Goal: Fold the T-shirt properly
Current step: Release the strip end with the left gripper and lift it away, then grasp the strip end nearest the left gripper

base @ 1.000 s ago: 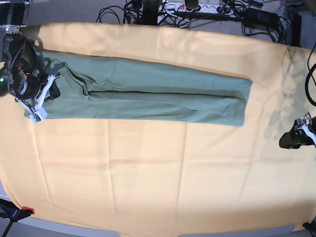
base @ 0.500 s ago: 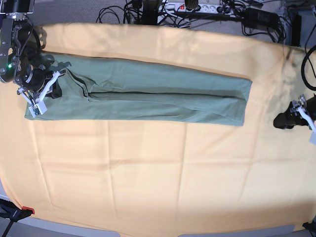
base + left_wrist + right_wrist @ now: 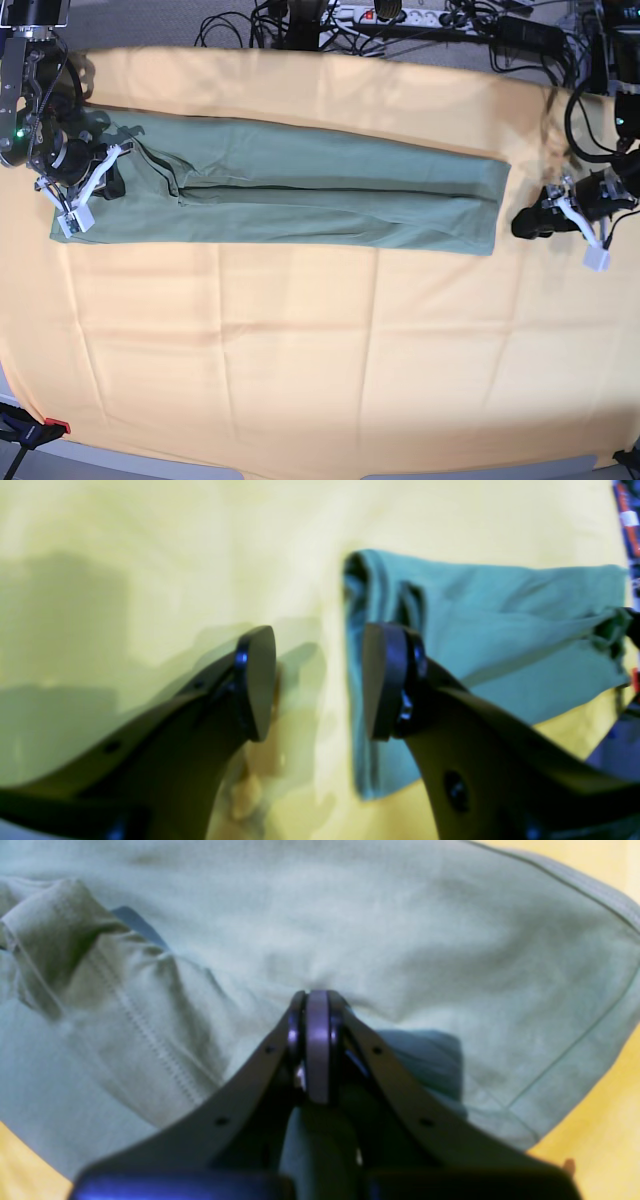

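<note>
A yellow-orange table cloth (image 3: 300, 340) is covering nearly the whole work surface, creased in faint squares; a tangle of black cables and a power strip (image 3: 390, 14) are lying past its far edge at twelve o'clock, and a small clamp (image 3: 40, 428) is sitting at the seven o'clock corner. The T-shirt (image 3: 300, 185) is lying on the cloth as a long, narrow, folded band, stretching across the upper half from nine o'clock toward three o'clock, with a dark fold line running along its length; its hem end is finishing short of the cloth's three o'clock edge. The right gripper (image 3: 317, 1005) is sitting at the band's nine o'clock end, over the sleeve and neck area; its jaws are pressing fully together, and the fabric is lying below their tips. The left gripper (image 3: 318, 680) is hovering just beside the hem end at three o'clock, its jaws standing partly open with nothing between them but bare cloth; one finger (image 3: 387, 680) is overlapping the shirt's edge in the wrist view.
</note>
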### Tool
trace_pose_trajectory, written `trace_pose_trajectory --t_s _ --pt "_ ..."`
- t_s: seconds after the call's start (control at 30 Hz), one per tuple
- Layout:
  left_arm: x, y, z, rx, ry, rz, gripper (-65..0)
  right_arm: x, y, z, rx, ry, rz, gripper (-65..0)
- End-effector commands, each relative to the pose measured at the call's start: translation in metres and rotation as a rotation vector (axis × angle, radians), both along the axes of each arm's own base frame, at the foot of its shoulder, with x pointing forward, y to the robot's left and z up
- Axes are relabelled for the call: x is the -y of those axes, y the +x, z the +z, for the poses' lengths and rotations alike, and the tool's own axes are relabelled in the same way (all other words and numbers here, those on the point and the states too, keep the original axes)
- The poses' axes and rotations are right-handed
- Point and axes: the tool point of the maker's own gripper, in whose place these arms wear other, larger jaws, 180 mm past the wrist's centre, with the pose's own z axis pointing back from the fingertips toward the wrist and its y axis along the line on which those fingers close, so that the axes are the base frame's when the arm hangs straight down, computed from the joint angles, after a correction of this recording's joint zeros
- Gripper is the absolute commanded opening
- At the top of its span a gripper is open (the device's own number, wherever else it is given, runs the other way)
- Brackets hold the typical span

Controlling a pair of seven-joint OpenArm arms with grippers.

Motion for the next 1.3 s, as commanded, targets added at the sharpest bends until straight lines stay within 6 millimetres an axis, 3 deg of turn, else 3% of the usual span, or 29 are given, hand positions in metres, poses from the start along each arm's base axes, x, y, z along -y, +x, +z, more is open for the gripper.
trace_pose_trajectory --t_s 0.0,0.17,0.5,0.73,0.97,1.03,1.1,1.27 --pt "-0.005 0.010 0.016 0.054 0.009 0.003 -35.1 0.009 0.000 0.002 -0.008 -0.036 -0.005 -65.0" --pt "0.010 0.006 0.002 0.031 -0.005 -0.010 -35.1 0.009 0.000 0.002 -0.008 -0.036 -0.005 -65.0" --pt "0.054 -0.024 -0.039 -0.095 -0.022 -0.137 -35.1 0.009 0.000 0.002 -0.008 -0.036 -0.005 -65.0" --pt "0.075 -0.026 -0.040 -0.097 -0.093 -0.148 -35.1 0.009 0.000 0.002 -0.008 -0.036 -0.005 -65.0" --pt "0.077 -0.024 -0.035 -0.082 -0.115 -0.152 -35.8 0.009 0.000 0.002 -0.008 -0.035 -0.005 -65.0" --pt "0.077 -0.023 -0.034 -0.080 -0.118 -0.151 -46.6 0.009 0.000 0.002 -0.008 -0.036 -0.005 -65.0" --pt "0.076 -0.022 -0.034 -0.078 -0.115 -0.151 -65.0 0.009 0.000 0.002 -0.008 -0.036 -0.005 -65.0" --pt "0.075 -0.016 -0.028 -0.062 -0.113 -0.148 -65.0 0.009 0.000 0.002 -0.007 -0.036 -0.004 -65.0"
